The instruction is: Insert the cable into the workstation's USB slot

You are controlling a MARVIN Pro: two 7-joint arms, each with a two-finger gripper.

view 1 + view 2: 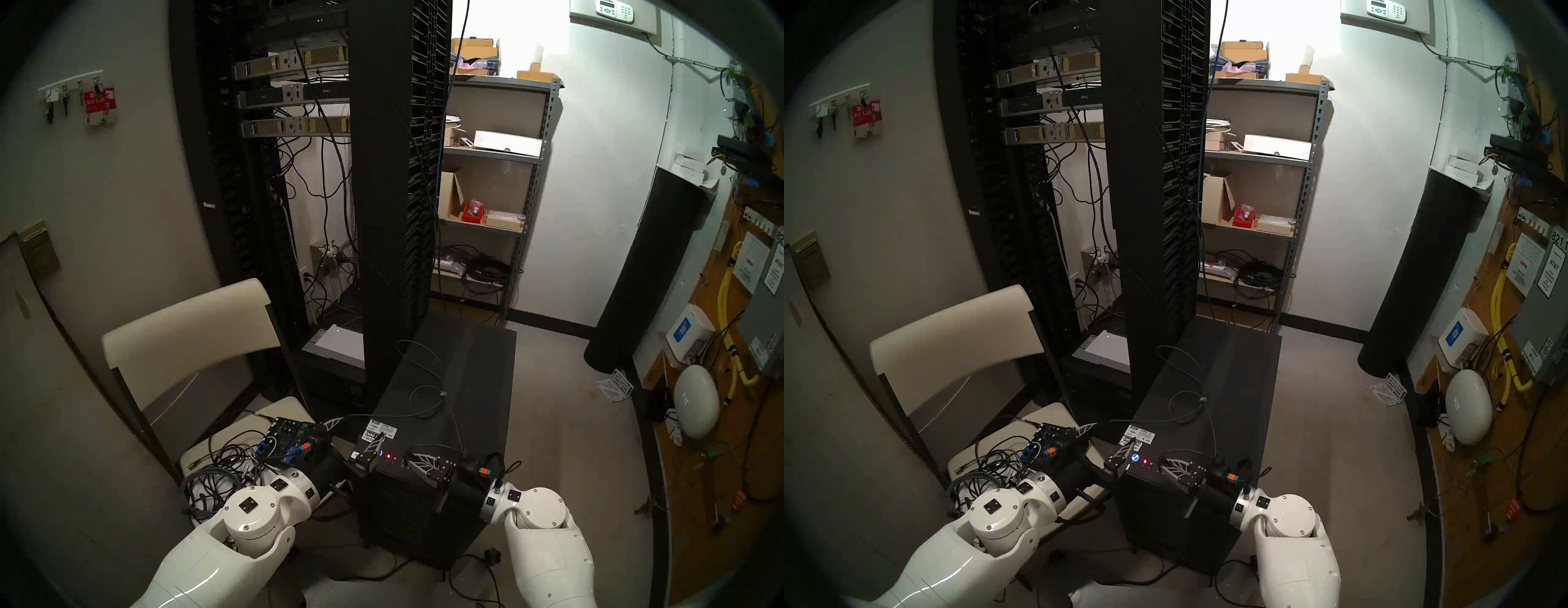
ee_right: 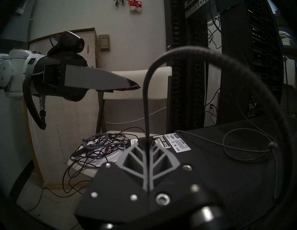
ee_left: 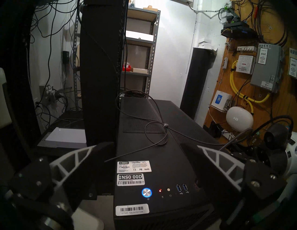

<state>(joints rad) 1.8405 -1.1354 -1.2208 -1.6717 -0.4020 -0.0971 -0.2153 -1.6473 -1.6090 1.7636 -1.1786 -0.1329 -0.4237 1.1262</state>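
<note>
Head views: my right gripper (image 1: 409, 460) lies over the tower's (image 1: 445, 407) front top edge, by the red light. My left gripper (image 1: 358, 429) is spread wide, empty.

Left wrist: the two USB slots (image 3: 182, 187) sit right of the blue button (image 3: 146, 192), toward my right arm.

Right wrist: fingers pinched shut on the cable (image 2: 146, 128), which rises straight up, then arcs right; plug hidden.

Workstation (image 3: 160, 144) stickers read "INS0 00D", "LiquidMax".
</note>
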